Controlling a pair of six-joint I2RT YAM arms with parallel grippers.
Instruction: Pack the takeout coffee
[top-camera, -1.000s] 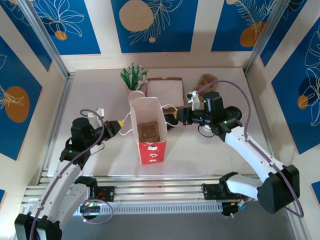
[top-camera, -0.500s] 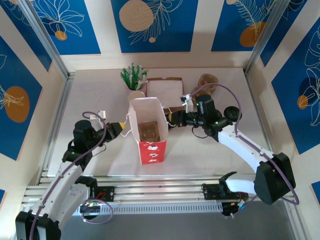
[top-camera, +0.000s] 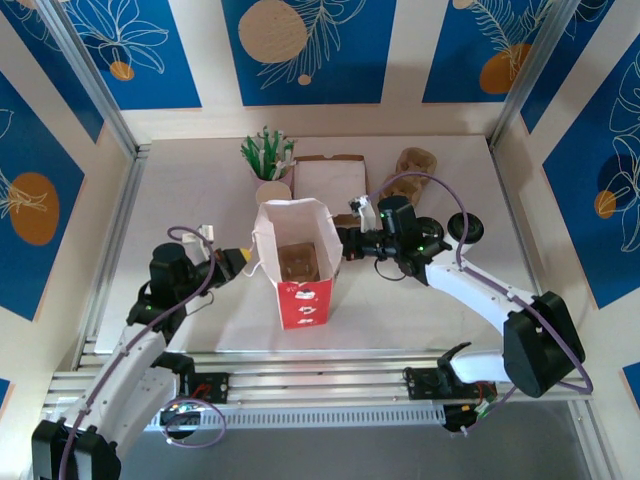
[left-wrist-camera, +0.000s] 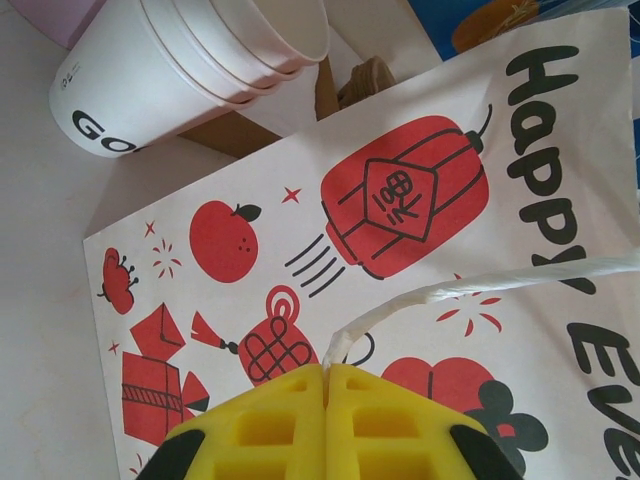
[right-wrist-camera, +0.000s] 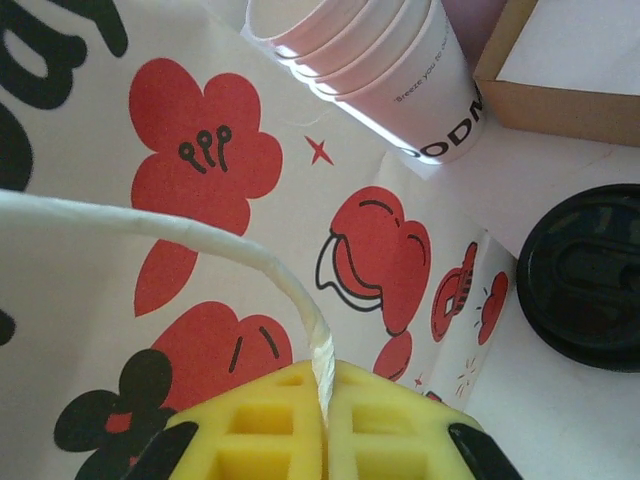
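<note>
The left gripper (left-wrist-camera: 326, 375) has its fingers pressed together on the left handle (left-wrist-camera: 480, 285) of the paper bag (top-camera: 303, 295). The right gripper (right-wrist-camera: 325, 385) pinches the right handle (right-wrist-camera: 200, 235) the same way. The takeout coffee (top-camera: 466, 228) stands on the table (top-camera: 200, 180) outside the bag, behind the right gripper and past its wrist. A black lid (right-wrist-camera: 580, 275) sits near the right gripper, by the bag's lower corner; I cannot tell whether a cup is under it.
</note>
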